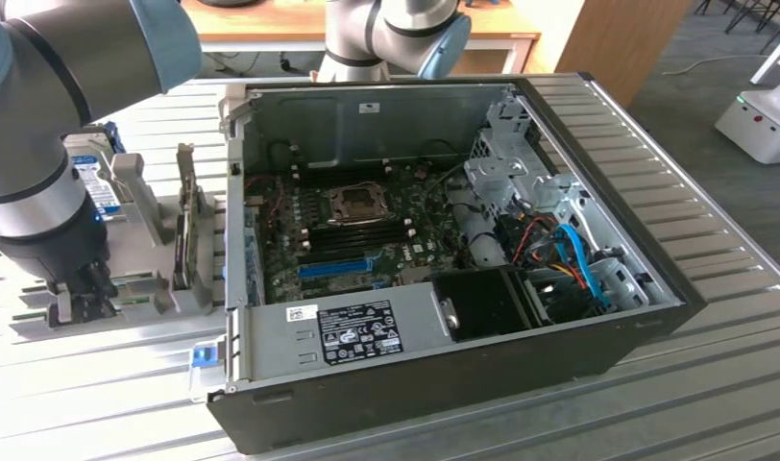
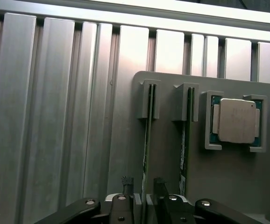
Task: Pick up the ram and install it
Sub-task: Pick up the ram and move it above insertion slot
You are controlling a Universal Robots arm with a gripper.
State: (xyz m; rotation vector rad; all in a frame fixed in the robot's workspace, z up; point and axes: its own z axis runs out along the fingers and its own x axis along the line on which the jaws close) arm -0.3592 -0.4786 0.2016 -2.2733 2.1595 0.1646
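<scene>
Wrist view: open jaws straddling the ram.
I see the gripper (image 2: 143,190) open only narrowly and clamping nothing. The ram (image 2: 146,140) stands on edge in a slot of the grey holder (image 2: 228,177), passing between both fingertips (image 2: 127,186). A second stick (image 2: 185,140) stands just beside it.
</scene>
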